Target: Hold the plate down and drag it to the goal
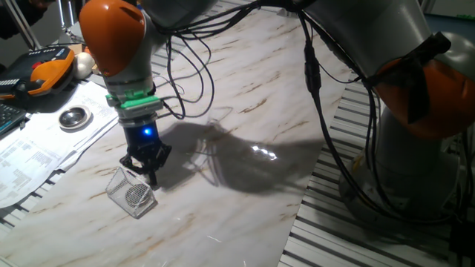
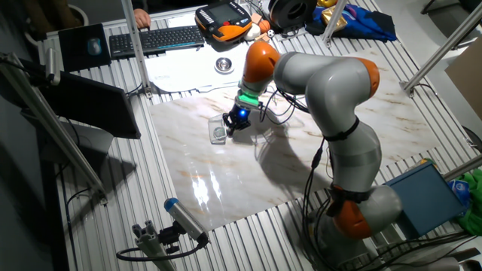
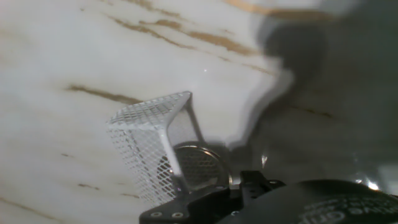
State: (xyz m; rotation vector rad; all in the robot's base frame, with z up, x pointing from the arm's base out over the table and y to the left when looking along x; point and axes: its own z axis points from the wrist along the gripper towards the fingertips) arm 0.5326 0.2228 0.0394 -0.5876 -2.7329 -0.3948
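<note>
The end effector [image 1: 148,174] of an orange and grey robot arm points down at a pale marble-patterned desk [image 1: 245,111], its dark fingertips at the open side of a small wire mesh box [image 1: 131,194]; the fingers are closed, with nothing between them. Directly below and just in front of the fingertips, in the hand view, lies the plate [image 3: 198,166], a small round silver metal disc with a raised rim and a darker, finely textured centre. It appears to sit at the mouth of the mesh box [image 3: 152,140], partly inside it, with the mesh wall rising on its far left side. Judging by its look, the plate is stiff, thin and light, and it would likely slide easily on the smooth desk, so it is better pressed flat from above at its centre than pinched at the rim; pressing off-centre could tip it or let it skate away. The mesh box looks light too and could shift if pushed. The task seems near its end. Farther from the end effector, beyond the desk edge, a larger round silver dish [image 1: 74,117] rests on papers, and an orange and black handheld controller [image 1: 44,67] lies beyond that.
</note>
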